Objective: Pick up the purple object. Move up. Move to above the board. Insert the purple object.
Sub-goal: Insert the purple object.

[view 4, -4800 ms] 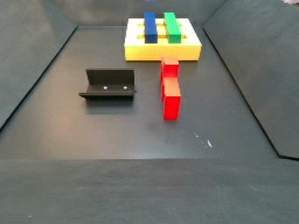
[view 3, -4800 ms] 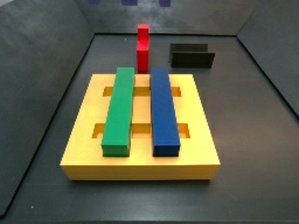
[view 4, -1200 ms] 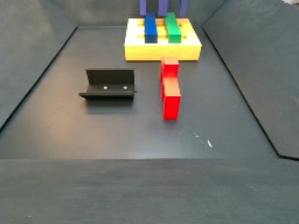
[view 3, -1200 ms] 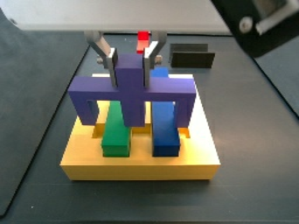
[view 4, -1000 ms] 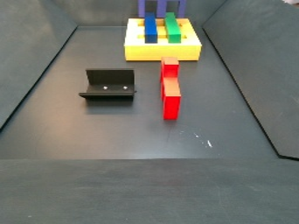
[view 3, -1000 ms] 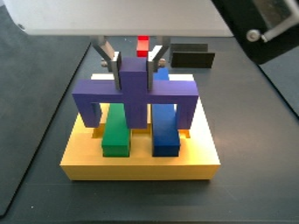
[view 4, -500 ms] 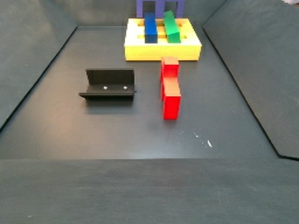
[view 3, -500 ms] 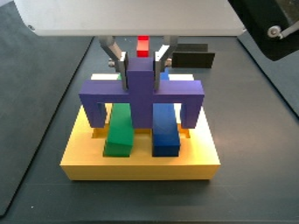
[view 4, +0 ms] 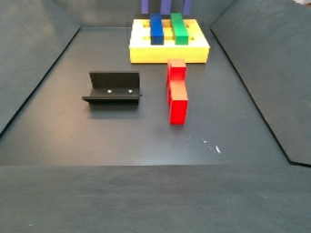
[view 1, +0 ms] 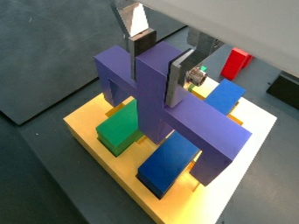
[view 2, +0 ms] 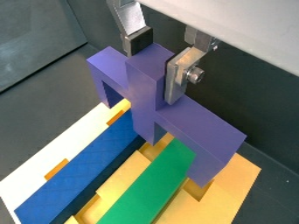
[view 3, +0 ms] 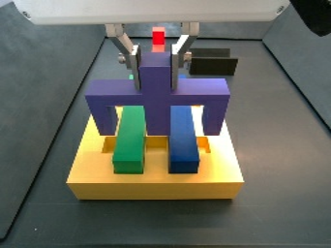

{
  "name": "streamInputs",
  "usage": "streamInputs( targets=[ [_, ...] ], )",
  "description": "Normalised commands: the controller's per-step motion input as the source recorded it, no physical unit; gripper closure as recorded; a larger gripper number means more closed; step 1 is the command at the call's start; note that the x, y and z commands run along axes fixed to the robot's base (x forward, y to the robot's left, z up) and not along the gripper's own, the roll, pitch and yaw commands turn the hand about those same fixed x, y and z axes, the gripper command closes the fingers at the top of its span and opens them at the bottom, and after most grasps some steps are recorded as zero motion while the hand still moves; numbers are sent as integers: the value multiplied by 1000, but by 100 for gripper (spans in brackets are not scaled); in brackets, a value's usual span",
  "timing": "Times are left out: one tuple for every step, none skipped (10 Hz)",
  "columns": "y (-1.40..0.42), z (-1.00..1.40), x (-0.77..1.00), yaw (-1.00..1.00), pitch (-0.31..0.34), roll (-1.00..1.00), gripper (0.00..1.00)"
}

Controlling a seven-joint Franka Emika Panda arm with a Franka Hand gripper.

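My gripper (view 3: 154, 60) is shut on the raised post of the purple object (view 3: 158, 97), a bridge-shaped block. It straddles the green bar (view 3: 131, 136) and the blue bar (view 3: 184, 136) on the yellow board (view 3: 155, 172), its legs above the board's outer slots. Both wrist views show the silver fingers (view 1: 180, 77) (view 2: 179, 74) clamped on the purple post (view 1: 153, 92) (view 2: 142, 87). In a side view only the purple legs (view 4: 165, 7) show above the board (view 4: 169, 50); the gripper is out of frame there.
A red block (view 4: 177, 91) lies on the dark floor in front of the board; it also shows behind the gripper (view 3: 159, 39). The black fixture (view 4: 112, 88) stands on the floor (view 3: 214, 63). Dark walls enclose the floor.
The gripper has carried the purple object back along the board and lowered it over the two bars. Its legs now hang above the board's slots.
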Motion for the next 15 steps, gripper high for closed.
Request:
streamInputs(
  targets=[
    [0, -166, 140, 40, 0, 34, 100],
    [0, -194, 123, 37, 0, 24, 100],
    [0, -226, 69, 34, 0, 43, 100],
    [0, -246, 0, 26, -11, 21, 100],
    [0, -237, 0, 0, -19, 30, 100],
    [0, -217, 0, 0, -4, 37, 100],
    [0, -257, 54, 26, -1, 63, 100],
    [0, -186, 203, 46, 0, 129, 100],
    [0, -17, 217, 46, 36, 131, 100],
    [40, -74, 0, 0, 0, 64, 100],
    [100, -60, -37, 0, 0, 10, 100],
    [0, -3, -169, 0, -16, 0, 100],
    [-91, 0, -283, 23, -71, 60, 100],
    [0, 0, -117, 0, -11, 14, 100],
    [0, -23, 0, 0, 0, 7, 100]
  ],
)
